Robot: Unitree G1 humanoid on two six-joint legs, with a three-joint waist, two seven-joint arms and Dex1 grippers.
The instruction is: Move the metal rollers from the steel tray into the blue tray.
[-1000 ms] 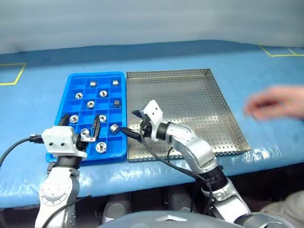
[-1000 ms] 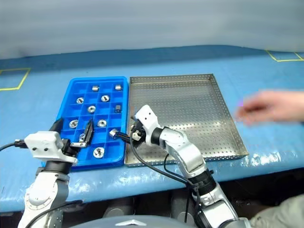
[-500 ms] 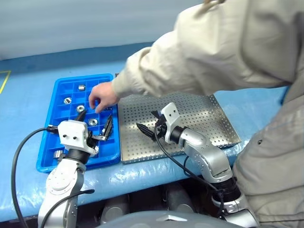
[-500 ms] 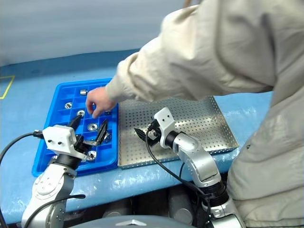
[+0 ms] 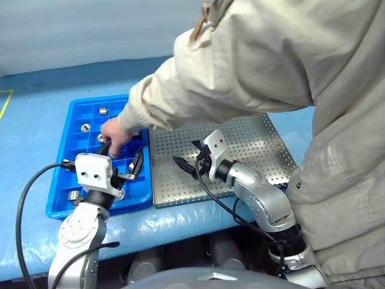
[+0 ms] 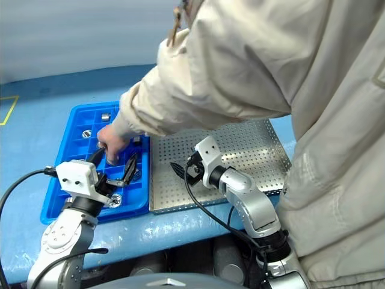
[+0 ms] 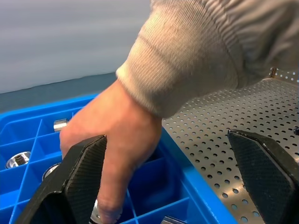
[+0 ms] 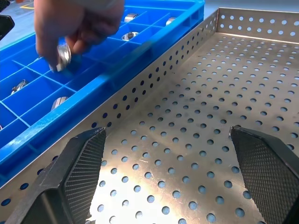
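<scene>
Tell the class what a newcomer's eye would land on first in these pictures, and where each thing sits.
First comes the person in a beige jacket leaning in from the right, arm stretched across the steel tray. The person's hand reaches into the blue tray, and the right wrist view shows it pinching a metal roller. Below, the left gripper hovers open over the blue tray, and the right gripper is open over the steel tray.

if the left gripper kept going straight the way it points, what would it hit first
Most likely the person's hand, which reaches into the blue tray right between the open left gripper fingers; depth is uncertain.
</scene>
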